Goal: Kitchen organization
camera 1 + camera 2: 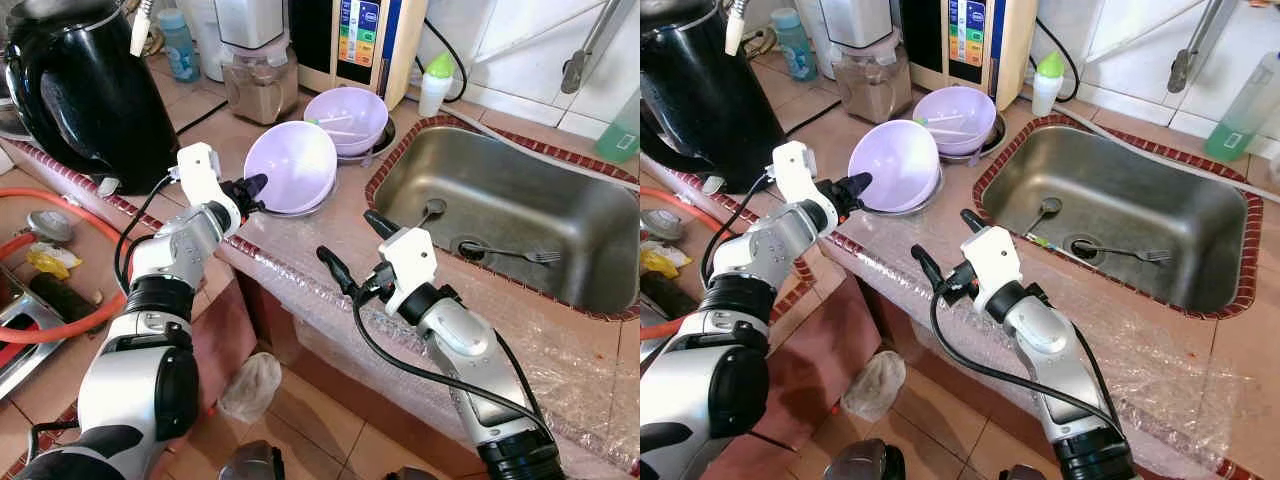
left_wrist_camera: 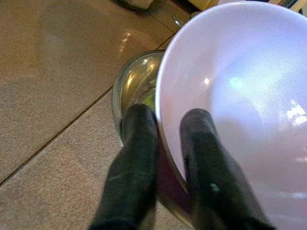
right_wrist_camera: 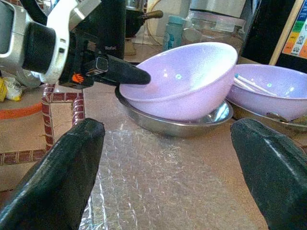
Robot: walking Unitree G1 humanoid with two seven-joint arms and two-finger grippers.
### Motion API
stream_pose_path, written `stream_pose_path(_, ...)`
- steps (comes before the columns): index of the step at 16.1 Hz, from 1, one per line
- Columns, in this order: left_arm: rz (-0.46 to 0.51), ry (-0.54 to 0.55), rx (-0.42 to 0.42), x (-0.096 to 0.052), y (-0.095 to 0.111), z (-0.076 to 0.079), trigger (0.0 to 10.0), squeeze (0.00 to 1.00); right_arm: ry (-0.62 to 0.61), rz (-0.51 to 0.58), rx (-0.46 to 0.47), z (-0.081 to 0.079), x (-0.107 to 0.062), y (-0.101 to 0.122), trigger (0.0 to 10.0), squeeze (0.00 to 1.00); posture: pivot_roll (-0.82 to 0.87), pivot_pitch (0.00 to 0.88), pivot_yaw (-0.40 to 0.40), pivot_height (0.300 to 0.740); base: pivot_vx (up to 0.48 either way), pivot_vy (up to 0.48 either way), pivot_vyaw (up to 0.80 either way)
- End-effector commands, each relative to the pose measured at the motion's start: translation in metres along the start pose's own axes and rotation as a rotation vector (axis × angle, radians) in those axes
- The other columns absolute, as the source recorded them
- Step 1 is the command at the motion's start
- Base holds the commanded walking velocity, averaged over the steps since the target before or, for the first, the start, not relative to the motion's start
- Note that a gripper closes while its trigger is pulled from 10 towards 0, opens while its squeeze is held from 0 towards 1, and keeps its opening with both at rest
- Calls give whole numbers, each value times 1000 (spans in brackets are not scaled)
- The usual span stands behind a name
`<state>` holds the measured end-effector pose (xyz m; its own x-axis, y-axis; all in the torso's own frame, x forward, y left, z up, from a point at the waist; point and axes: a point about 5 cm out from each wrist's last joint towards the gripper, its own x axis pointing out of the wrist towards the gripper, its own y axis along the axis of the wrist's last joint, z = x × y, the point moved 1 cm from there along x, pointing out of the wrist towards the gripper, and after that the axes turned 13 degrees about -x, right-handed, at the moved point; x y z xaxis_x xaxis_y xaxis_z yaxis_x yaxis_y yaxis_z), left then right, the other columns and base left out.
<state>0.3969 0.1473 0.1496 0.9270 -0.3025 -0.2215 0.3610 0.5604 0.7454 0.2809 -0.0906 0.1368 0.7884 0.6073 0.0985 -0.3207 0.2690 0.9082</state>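
Observation:
A lilac bowl (image 1: 292,163) rests tilted in a shallow steel dish (image 3: 177,125) on the tiled counter. My left gripper (image 1: 256,184) is shut on the bowl's near rim, with one finger (image 2: 207,158) inside and the other outside. A second lilac bowl (image 1: 347,115) with utensils in it sits just behind, on another steel dish. My right gripper (image 1: 352,240) hangs open over the counter's plastic-covered front edge, a short way from the tilted bowl and pointing at it, with nothing between its wide-spread fingers.
A steel sink (image 1: 600,215) to the right holds a fork (image 1: 515,254) and a spoon (image 1: 432,209). A black kettle (image 1: 80,90) stands at the left. A blender jar (image 1: 260,85), an appliance (image 1: 360,40) and a green-capped bottle (image 1: 435,85) line the back.

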Motion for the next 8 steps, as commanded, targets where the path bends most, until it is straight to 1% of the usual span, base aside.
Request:
stream_pose_path(1,-20,9,11,-2,-3,-6,0,0,-3,-17,-2,1,0,-2,10000,0,-43,17,72,740,0,0,0)
stream_pose_path(4,-29,13,13,-5,-4,-13,0,0,1,-16,-4,1,-1,-2,10000,0,-43,17,72,740,0,0,0)
stream_pose_path(5,9,-1,23,-5,0,-12,0,0,3,-17,1,1,-1,-3,10000,0,-46,13,76,740,0,0,0)
stream_pose_path(6,44,-20,49,-5,4,-9,0,0,9,-15,8,0,-1,-2,10000,0,-44,14,74,740,0,0,0)
stream_pose_path(8,110,-38,84,-5,8,-5,0,0,19,-10,17,-1,-1,-1,10000,0,-47,15,71,740,0,0,0)
